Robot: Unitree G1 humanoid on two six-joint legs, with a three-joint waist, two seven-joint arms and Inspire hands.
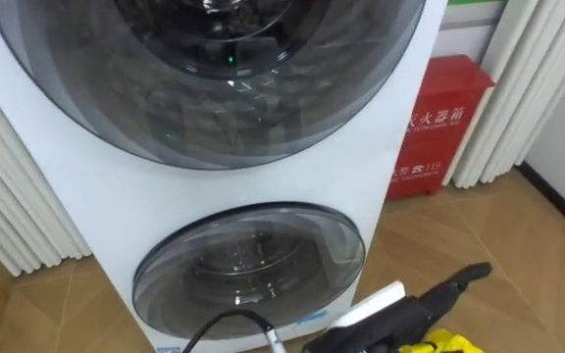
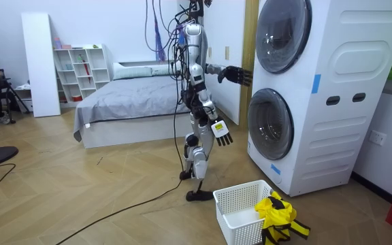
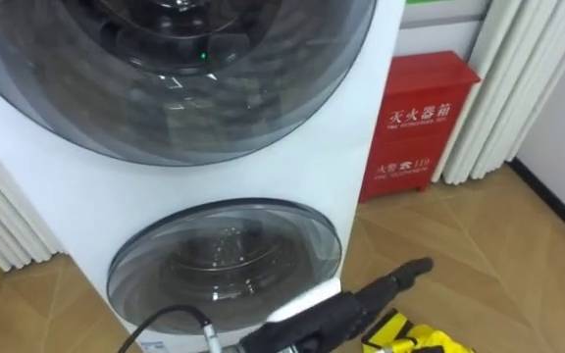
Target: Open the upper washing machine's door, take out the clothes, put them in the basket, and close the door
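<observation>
Left hand [image 2: 234, 75], fingers spread, faced the shut upper door [image 2: 282, 34] near its bottom edge; right hand [image 2: 222, 135] hung slack-fingered; hooking its rim squarely seemed best.

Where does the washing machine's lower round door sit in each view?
Left eye view: lower door, bottom centre.
Right eye view: bottom, left of centre.
Room view: right of centre, mid-height.
Shared landmark: the upper door, directly above it.
</observation>
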